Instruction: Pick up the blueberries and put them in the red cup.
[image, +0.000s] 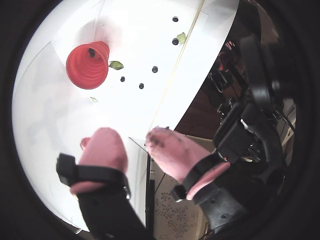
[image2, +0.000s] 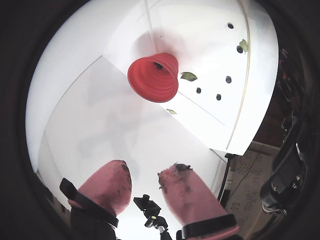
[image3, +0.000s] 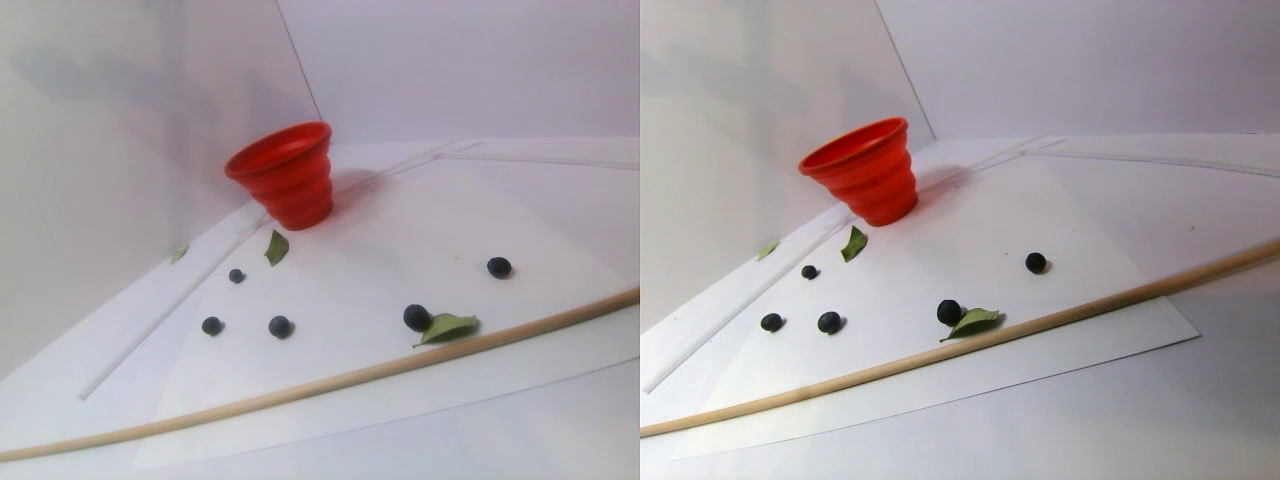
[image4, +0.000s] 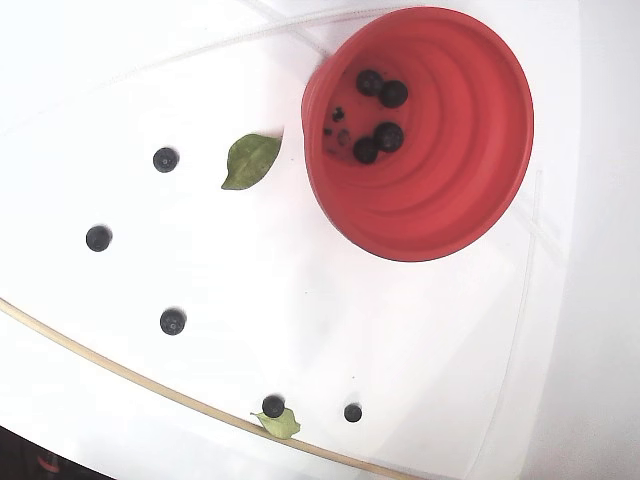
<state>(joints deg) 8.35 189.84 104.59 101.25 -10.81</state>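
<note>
The red cup (image4: 455, 190) stands on a white sheet and holds several blueberries (image4: 388, 135). Several more blueberries (image4: 172, 321) lie loose on the sheet, spread out away from the cup (image3: 285, 185). In both wrist views my gripper (image: 131, 137) (image2: 147, 172) hangs high above the table, well back from the cup (image: 82, 70) (image2: 150, 85) and the loose berries (image: 141, 86) (image2: 218, 97). Its pink, stained fingertips (image2: 176, 175) stand apart with nothing between them. The gripper does not show in the stereo pair or the fixed view.
Green leaves lie near the cup (image4: 250, 160) and against one berry (image4: 280, 424). A long thin wooden stick (image3: 300, 388) crosses the sheet's front edge. Past the table edge, dark gear (image: 250, 130) and a patterned floor (image: 175, 210) show.
</note>
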